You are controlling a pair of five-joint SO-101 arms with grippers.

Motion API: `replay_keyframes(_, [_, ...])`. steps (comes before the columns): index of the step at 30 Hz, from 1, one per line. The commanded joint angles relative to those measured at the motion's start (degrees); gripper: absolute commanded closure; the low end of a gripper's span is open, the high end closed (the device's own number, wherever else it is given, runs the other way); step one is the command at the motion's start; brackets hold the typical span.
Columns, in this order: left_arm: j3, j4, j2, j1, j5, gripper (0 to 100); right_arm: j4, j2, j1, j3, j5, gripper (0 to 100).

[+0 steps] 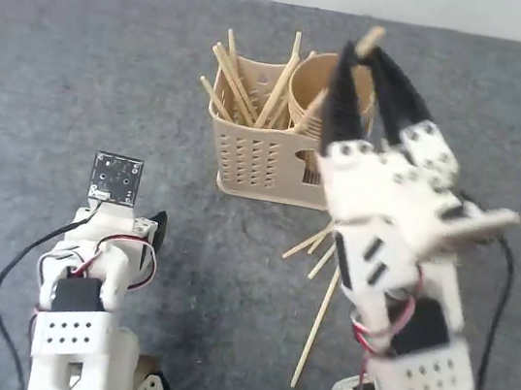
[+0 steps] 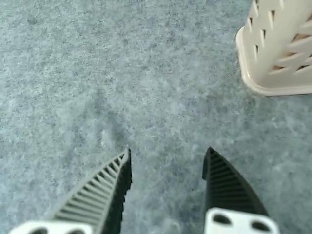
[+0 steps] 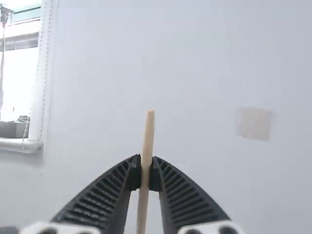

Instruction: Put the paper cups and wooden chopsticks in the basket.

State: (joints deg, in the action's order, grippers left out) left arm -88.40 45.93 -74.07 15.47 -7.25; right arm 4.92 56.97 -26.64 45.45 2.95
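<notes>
The wooden chopstick [image 3: 148, 129] is pinched in my right claw [image 3: 145, 170], with the basket [image 1: 258, 160] just below it. I think this is the dropping step: next I must tilt down, then open. More chopsticks [image 1: 318, 321] lie in front of the basket; my left claw [image 2: 165, 165] is spread.

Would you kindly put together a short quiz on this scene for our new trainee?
1. Where does the paper cup sit?
2. The right gripper holds: A) nothing; B) a wooden chopstick; C) a paper cup.
3. True or false: the left gripper is shut on a chopstick.
Key: 1 in the basket; 2 B; 3 false, it is open.
</notes>
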Motion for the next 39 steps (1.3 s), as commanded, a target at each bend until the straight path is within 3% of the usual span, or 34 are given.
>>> replay_keyframes(1, [1.1, -1.5, 0.2, 0.3, -0.4, 77, 9.5, -6.9, -3.1, -3.7, 6.9, 98.9])
replay_keyframes(6, [0.7, -1.6, -0.2, 0.2, -0.4, 77, 13.6, -16.0, -5.2, -7.4, 11.6, 98.9])
replay_keyframes(15, [0.7, -2.5, 0.2, 0.1, -0.4, 77, 12.1, -23.0, -2.6, -9.5, 2.3, 98.6])
replay_keyframes(21, [0.6, -2.7, 0.0, 0.1, -0.4, 77, 1.5, -23.9, -0.8, -9.9, -1.8, 80.3])
replay_keyframes(24, [0.6, -2.8, 0.0, 0.1, -0.4, 77, -1.8, -23.1, -0.8, -9.9, -2.9, 77.9])
replay_keyframes(32, [0.6, -2.8, 0.0, 0.1, -0.4, 77, -29.2, -11.6, -0.2, -14.4, -6.6, 90.8])
replay_keyframes(36, [0.6, -2.8, 0.0, 0.1, -0.4, 77, -42.5, -4.5, 5.1, -14.8, -14.0, 95.0])
replay_keyframes(39, [0.6, -2.8, 0.0, 0.1, -0.4, 77, -52.9, -0.5, 9.8, -14.8, -14.7, 95.0])
